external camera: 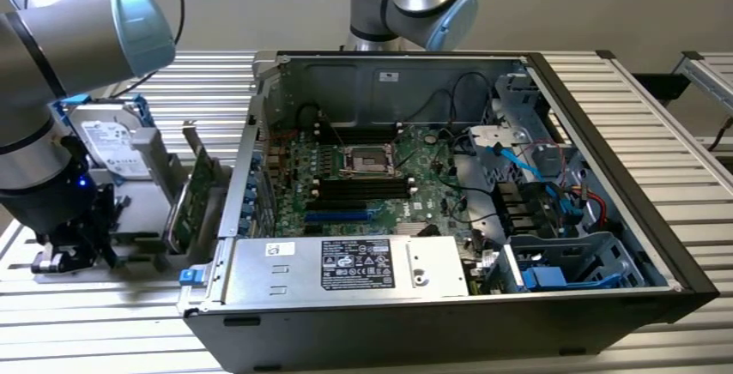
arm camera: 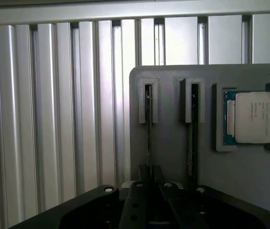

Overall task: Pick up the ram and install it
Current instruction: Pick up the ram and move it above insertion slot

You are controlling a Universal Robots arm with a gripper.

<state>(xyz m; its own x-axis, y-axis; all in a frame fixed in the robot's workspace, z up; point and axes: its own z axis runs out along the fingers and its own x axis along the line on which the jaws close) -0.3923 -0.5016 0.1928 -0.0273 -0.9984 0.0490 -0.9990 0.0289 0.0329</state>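
Two ram sticks stand on edge in the slots of a grey holder (arm camera: 173, 157). The ram (arm camera: 147, 124) in one slot runs straight into my gripper (arm camera: 149, 177), whose dark fingers (arm camera: 142, 183) are closed together on its near end. The second stick (arm camera: 192, 133) stands free in the neighbouring slot. In the exterior view my gripper (external camera: 71, 254) is low over the grey holder (external camera: 143, 211) at that view's left, outside the open computer case (external camera: 458, 177). The black memory slots (external camera: 364, 189) lie on the motherboard just below the CPU socket (external camera: 369, 161).
A square silver CPU chip (arm camera: 258, 117) sits in the holder beside the sticks. A green expansion card (external camera: 195, 194) and a hard drive (external camera: 109, 138) stand between my arm and the case. A second arm (external camera: 413, 1) rises behind the case. The table is ribbed aluminium (arm camera: 53, 119).
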